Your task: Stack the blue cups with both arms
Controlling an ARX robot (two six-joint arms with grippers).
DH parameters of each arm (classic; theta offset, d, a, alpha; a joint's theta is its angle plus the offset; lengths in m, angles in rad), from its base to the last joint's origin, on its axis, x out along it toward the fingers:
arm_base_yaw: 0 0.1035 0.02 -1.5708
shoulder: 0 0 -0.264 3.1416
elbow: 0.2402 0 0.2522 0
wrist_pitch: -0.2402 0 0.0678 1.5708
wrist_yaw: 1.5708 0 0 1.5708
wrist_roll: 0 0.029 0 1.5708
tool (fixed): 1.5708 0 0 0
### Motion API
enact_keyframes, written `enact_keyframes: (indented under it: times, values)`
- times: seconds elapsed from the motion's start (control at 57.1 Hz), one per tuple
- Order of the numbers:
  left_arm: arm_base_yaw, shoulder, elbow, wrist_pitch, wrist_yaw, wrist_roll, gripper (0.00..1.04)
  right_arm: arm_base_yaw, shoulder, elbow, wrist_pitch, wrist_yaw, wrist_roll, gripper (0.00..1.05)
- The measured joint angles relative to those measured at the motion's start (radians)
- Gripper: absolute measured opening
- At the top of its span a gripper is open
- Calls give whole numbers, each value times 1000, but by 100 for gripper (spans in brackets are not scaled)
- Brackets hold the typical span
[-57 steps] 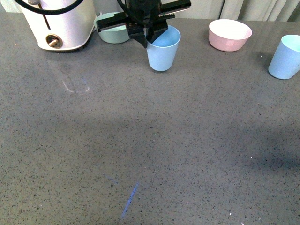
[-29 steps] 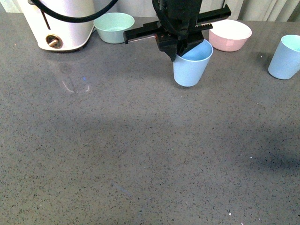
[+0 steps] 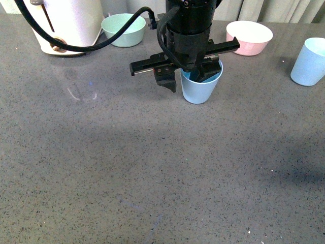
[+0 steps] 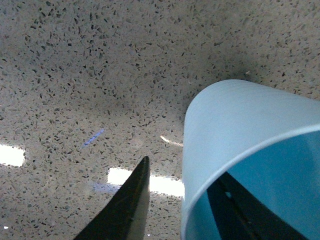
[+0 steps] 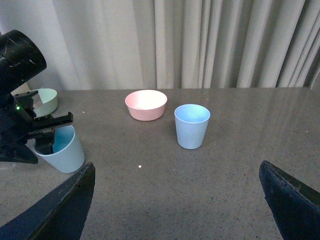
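Grey speckled counter (image 3: 152, 178), pale curtains (image 5: 200, 45) at twelve o'clock
Our left gripper (image 3: 186, 83) straddles the wall of a blue cup (image 3: 200, 92), unclamped; our right gripper (image 5: 176, 190) gapes empty.

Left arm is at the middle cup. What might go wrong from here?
The left gripper straddles the cup's wall, one of its fingers inside; withdrawing at an angle may hook the rim and tip it. The arm also covers that cup's mouth, so bringing the other cup over now risks a collision. Pink bowl close behind could get bumped.

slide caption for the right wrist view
Left gripper straddles one cup at its rim; other cup stands by pink bowl; right gripper open.
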Motion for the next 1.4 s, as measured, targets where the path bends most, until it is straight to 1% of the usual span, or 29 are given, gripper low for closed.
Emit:
enact_keyframes:
  times: [0.018,0.105,0.175,0.298,0.386,0.438,0.508,0.648,0.719,0.806,0.841,0.946,1.016,1.034,1.051,1.069,1.104,1.122,1.139,1.157,1.192,1.209,1.244,1.262,1.297,1.314,1.367,1.402]
  values:
    - [0,-1,0,4,2,0,42,0,0,0,0,0,0,96]
    - [0,-8,3,6,6,2,52,0,0,0,0,0,0,96]
    - [1,-19,11,10,11,3,67,0,0,0,0,0,0,96]
    - [1,-32,32,10,18,5,83,0,0,0,0,0,0,96]
    - [3,-52,50,12,25,11,97,0,0,0,0,0,0,96]
    - [6,-74,50,19,27,15,95,0,0,0,0,0,0,96]
    - [9,-103,35,40,26,19,96,0,0,0,0,0,0,96]
    - [25,-212,-66,99,5,35,96,0,0,0,0,0,0,96]
    - [46,-303,-167,175,-32,56,96,0,0,0,0,0,0,96]
    - [75,-383,-263,266,-40,81,96,0,0,0,0,0,0,96]
    - [96,-432,-326,326,-28,97,96,0,0,0,0,0,0,96]
    - [145,-533,-462,444,-8,118,96,0,0,0,0,0,0,96]
    - [187,-599,-551,522,33,122,96,0,0,0,0,0,0,96]
    - [192,-608,-567,544,26,128,96,0,0,0,0,0,0,96]
    - [206,-642,-644,681,-39,188,91,0,0,0,0,0,0,96]
    - [209,-653,-673,736,-67,224,89,0,0,0,0,0,0,96]
    - [227,-700,-790,953,-160,336,82,0,0,0,0,0,0,96]
    - [232,-713,-822,1007,-176,354,80,0,0,0,0,0,0,96]
    - [243,-738,-883,1104,-201,412,77,0,0,0,0,0,0,96]
    - [248,-750,-912,1149,-208,453,75,0,0,0,0,0,0,96]
    - [270,-800,-1026,1309,-209,557,68,0,0,0,0,1,0,96]
    - [276,-812,-1052,1343,-208,579,66,0,0,0,0,0,0,96]
    - [294,-859,-1149,1460,-203,644,59,0,0,0,0,0,0,96]
    - [298,-871,-1172,1484,-198,665,57,0,0,0,0,0,0,96]
    - [313,-914,-1252,1558,-180,703,50,0,0,0,0,0,0,96]
    - [317,-924,-1271,1572,-176,713,48,0,0,0,0,0,0,96]
    - [340,-977,-1370,1624,-152,754,37,0,0,0,0,0,0,96]
    - [351,-999,-1415,1639,-142,765,32,0,0,0,0,0,0,96]
